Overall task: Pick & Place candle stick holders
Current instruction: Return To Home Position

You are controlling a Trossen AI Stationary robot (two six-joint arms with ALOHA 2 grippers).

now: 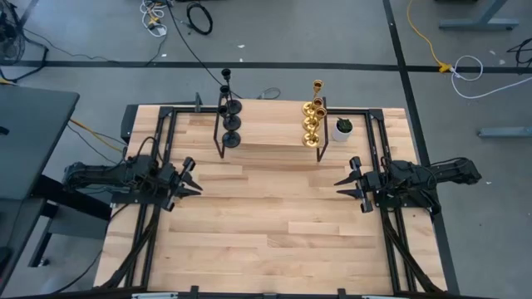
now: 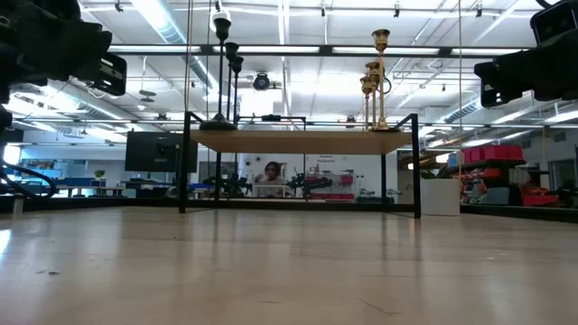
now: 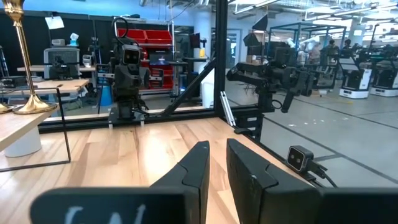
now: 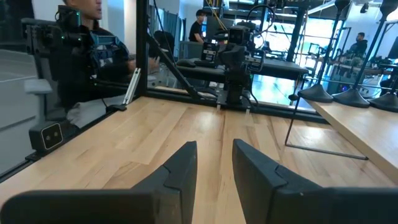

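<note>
Three black candle stick holders (image 1: 230,123) stand on their round bases in a row at the left end of a raised wooden shelf (image 1: 270,137) at the table's far middle. Three gold ones (image 1: 312,124) stand at its right end. Both rows show in the low view, black (image 2: 226,63) and gold (image 2: 375,72). My left gripper (image 1: 193,176) hovers over the table's left part, empty, its fingers (image 3: 199,165) a narrow gap apart. My right gripper (image 1: 345,183) hovers over the right part, empty, its fingers (image 4: 183,163) also a narrow gap apart. Both point toward the table's middle.
A small white pot with a green plant (image 1: 342,127) stands on the table just right of the shelf. The shelf rests on thin black legs (image 2: 183,162). A black frame (image 1: 166,124) runs along the table's left, right and far sides. Bare wood lies between the grippers.
</note>
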